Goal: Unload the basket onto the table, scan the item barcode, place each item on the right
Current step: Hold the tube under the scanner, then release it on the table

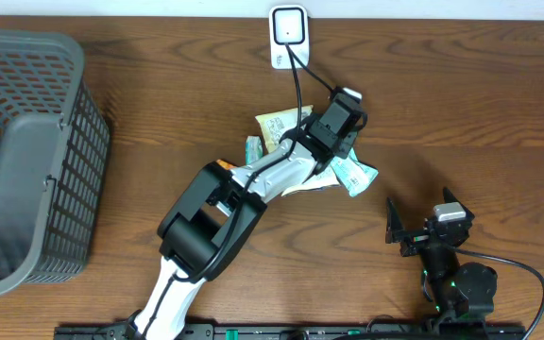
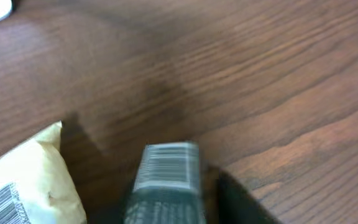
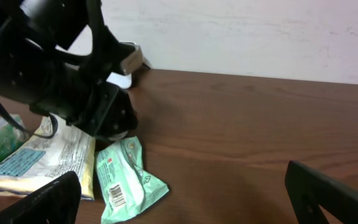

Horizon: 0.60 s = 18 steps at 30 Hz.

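My left gripper (image 1: 340,121) hovers over a pile of snack packets at the table's middle. It is opening, and its pale, ribbed fingertip (image 2: 168,168) sticks out ahead, blurred, in the left wrist view. A cream packet (image 2: 23,183) with a barcode lies just left of that tip. A green packet (image 3: 126,180) lies at the pile's right edge, barcode facing up. It rests on the table (image 3: 247,130) in front of my right gripper (image 3: 188,205). That gripper is open and holds nothing, low at the right (image 1: 416,229).
A dark mesh basket (image 1: 26,161) stands at the far left. A white scanner sits at the back edge, the left arm's black cable (image 1: 297,80) looping over it to the gripper. More packets (image 1: 277,123) lie under the left arm. A pale wall (image 3: 260,31) rises behind the table.
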### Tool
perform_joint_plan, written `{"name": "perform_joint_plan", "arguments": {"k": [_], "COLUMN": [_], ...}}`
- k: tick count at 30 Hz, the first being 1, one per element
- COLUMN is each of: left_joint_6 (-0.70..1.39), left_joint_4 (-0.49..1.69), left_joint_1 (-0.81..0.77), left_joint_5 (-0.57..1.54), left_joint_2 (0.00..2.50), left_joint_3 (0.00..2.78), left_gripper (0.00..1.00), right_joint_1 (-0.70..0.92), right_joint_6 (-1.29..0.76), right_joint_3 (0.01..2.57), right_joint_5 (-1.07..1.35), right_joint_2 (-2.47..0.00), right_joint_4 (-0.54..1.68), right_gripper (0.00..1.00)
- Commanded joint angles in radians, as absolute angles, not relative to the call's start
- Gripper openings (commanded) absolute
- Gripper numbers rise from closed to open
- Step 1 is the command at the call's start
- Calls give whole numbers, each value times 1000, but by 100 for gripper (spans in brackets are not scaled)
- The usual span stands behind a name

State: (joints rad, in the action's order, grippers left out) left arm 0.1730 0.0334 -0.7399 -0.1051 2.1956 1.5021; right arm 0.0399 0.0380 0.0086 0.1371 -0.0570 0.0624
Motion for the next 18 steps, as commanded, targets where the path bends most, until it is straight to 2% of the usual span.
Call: {"name": "perform_joint_plan", "arguments": {"k": [1,2,4,18], "left_joint_6": [197,197,197,196], "left_joint_4": [34,43,70,373], "left_joint_1": [-738,-738,-738,-707], "left_joint_5": [-120,-120,-120,-121], "left_joint_2": [2196,2194,2181,1845], "left_joint_3": [1509,1509,1509,1509], "left_gripper": [63,69,72,72], "right_joint_1": [46,46,46,46], "right_joint_6": [50,50,50,50], "right_joint_3": [6,6,6,6], "right_joint_5": [133,133,133,133], "right_joint_2": [-53,-53,-53,-53], "right_joint_4": [64,64,64,64], "right_gripper": [99,99,99,99]}}
